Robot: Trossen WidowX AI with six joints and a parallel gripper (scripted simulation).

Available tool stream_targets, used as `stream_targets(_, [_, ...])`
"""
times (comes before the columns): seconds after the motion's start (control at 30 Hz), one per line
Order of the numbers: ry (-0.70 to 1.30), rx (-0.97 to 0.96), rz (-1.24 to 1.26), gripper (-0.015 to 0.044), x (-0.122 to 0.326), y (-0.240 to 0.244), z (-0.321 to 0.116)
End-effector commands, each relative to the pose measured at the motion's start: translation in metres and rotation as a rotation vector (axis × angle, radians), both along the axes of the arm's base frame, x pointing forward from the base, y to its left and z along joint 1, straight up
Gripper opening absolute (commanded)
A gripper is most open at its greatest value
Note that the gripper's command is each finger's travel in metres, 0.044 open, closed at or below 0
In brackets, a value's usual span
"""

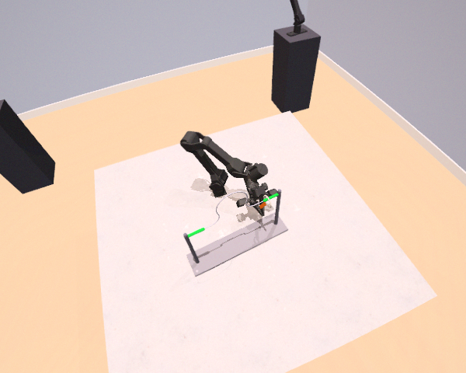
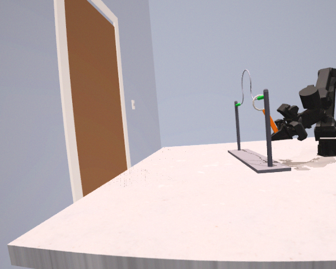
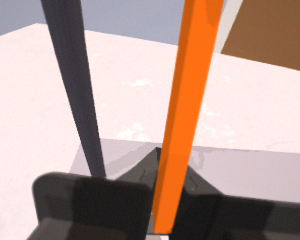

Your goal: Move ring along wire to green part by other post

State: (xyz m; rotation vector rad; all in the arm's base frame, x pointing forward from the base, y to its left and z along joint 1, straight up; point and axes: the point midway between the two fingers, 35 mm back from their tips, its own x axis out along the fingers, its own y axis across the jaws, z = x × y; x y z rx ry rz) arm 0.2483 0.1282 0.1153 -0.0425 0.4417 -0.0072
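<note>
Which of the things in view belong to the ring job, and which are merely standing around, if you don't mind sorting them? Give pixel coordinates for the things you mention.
Part of the job:
- gripper (image 1: 261, 211) (image 2: 273, 137), shut on the orange handle (image 1: 262, 205) (image 2: 270, 120) (image 3: 186, 110)
- ring (image 2: 253, 105)
- wire (image 1: 217, 208) (image 2: 242, 87)
- two posts

Not part:
- door (image 2: 94, 87)
- wall switch (image 2: 133, 104)
- dark pedestals

A bare room with robot arms on black pedestals (image 1: 293, 74) (image 1: 18, 148).

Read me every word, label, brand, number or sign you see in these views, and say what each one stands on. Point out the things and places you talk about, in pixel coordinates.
There are none that I can read. The orange handle (image 1: 262, 205) (image 2: 270, 120) (image 3: 187, 115), the two posts, the base plate (image 1: 241, 249) (image 2: 249, 160) (image 3: 250, 172) and the brown door (image 2: 96, 87) (image 3: 272, 35) show no lettering. A pale strip on the robot arm's base (image 2: 327, 138) shows no readable text.
</note>
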Motion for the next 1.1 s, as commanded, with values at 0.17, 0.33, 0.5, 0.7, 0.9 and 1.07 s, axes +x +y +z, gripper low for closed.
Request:
stream_targets(0.17, [0.0, 0.0, 0.0, -0.0124, 0.0, 0.0, 0.0])
stream_targets(0.33, [0.0, 0.0, 0.0, 0.0007, 0.0, 0.0, 0.0])
stream_targets(0.5, [0.0, 0.0, 0.0, 0.0139, 0.0, 0.0, 0.0])
stream_targets(0.7, [0.008, 0.002, -0.003, 0.016, -0.012, 0.002, 0.004])
stream_targets(0.9, [0.01, 0.003, -0.006, 0.016, -0.028, 0.003, 0.012])
stream_targets(1.07, [0.005, 0.002, -0.006, 0.016, -0.042, 0.001, 0.019])
